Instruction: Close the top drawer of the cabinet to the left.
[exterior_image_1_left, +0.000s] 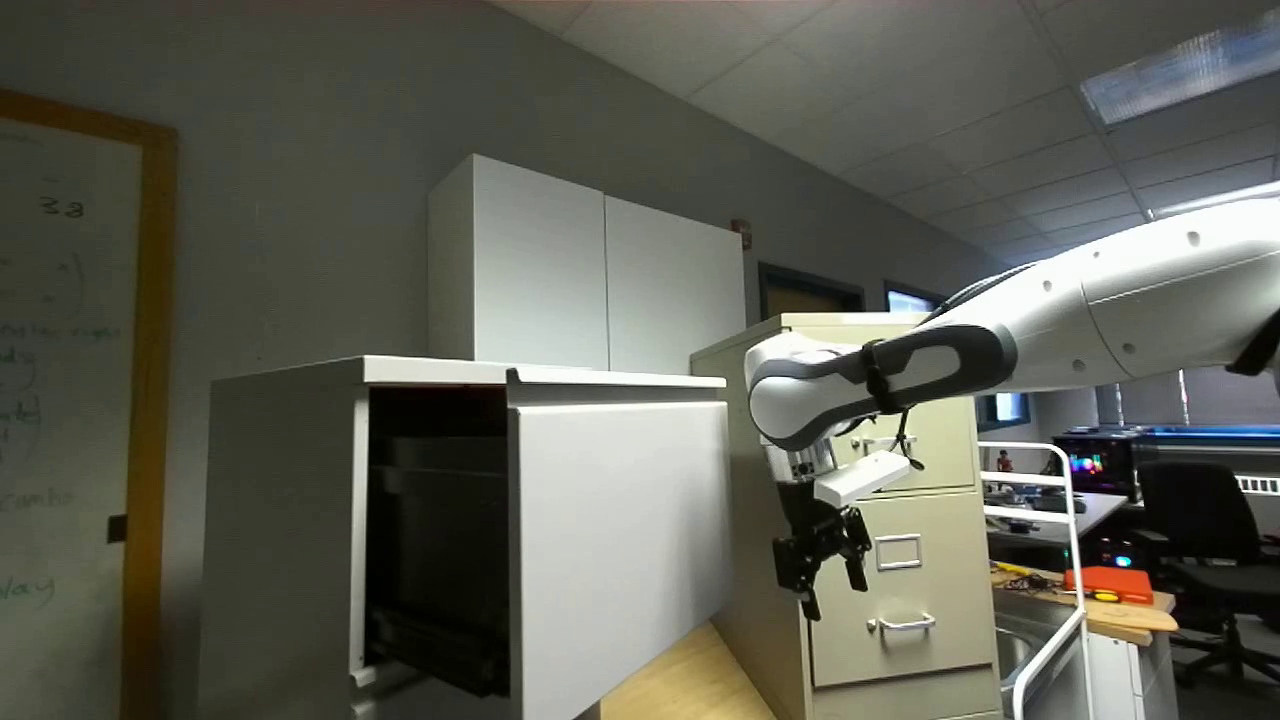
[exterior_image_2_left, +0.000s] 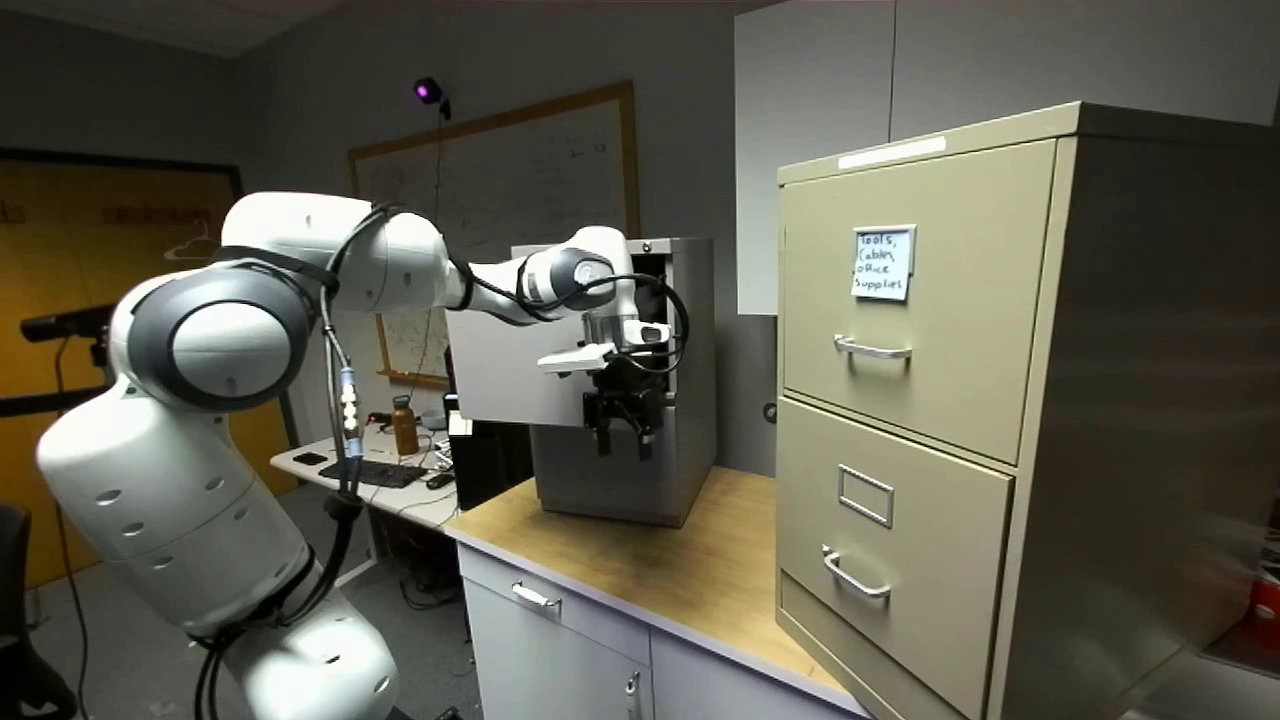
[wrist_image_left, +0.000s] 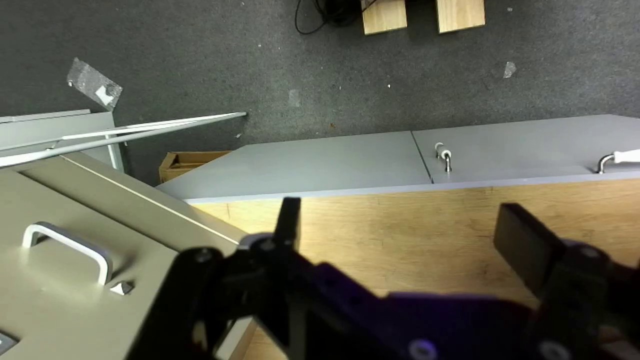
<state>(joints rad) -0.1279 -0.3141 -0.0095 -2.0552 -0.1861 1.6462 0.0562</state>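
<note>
The hand (exterior_image_1_left: 835, 592) hangs with its two fingers (wrist_image_left: 288, 220) spread, and nothing is between them. I think this suits the job, because a drawer with such a flat front (exterior_image_2_left: 500, 370) asks for a push, not for a grip. The top drawer (exterior_image_1_left: 620, 540) is near the hand, pulled out from its cabinet (exterior_image_1_left: 280, 540). Its outer face is toward the hand, and they look apart. The dark inside (exterior_image_1_left: 440, 540) shows behind the front, farther from the hand, so the closing is not yet done. Below the hand lies the wooden counter (exterior_image_2_left: 600, 555), which carries the cabinet and so raises the drawer within reach. The file cabinet (exterior_image_2_left: 940, 400), on the opposite side of the hand, is shut. Next, probably, the hand should press the front inward; pressing near an edge could make it run crooked.
</note>
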